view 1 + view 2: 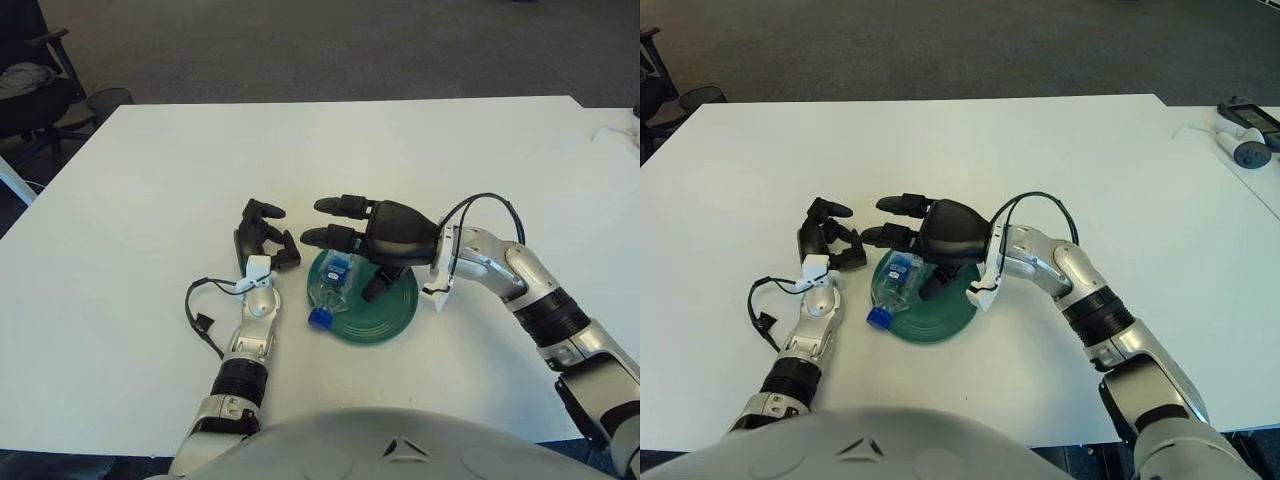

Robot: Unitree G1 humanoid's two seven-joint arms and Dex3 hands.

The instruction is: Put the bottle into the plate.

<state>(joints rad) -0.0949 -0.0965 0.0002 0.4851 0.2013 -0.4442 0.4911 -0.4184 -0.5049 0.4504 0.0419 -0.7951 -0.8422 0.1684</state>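
A clear plastic bottle (331, 289) with a blue cap (317, 319) lies on its side on the left part of the green plate (375, 312), its cap end reaching over the plate's left rim. Above the plate's far side hovers my right hand (343, 241), fingers spread and apart from the bottle, holding nothing. My left hand (262, 238) shows just left of the plate, fingers loosely curled with nothing in them.
The white table (200, 160) carries the plate near its front middle. A black cable (200, 310) loops off my left wrist. An office chair (30, 90) stands beyond the table's far left corner. Small devices (1245, 135) lie at the far right.
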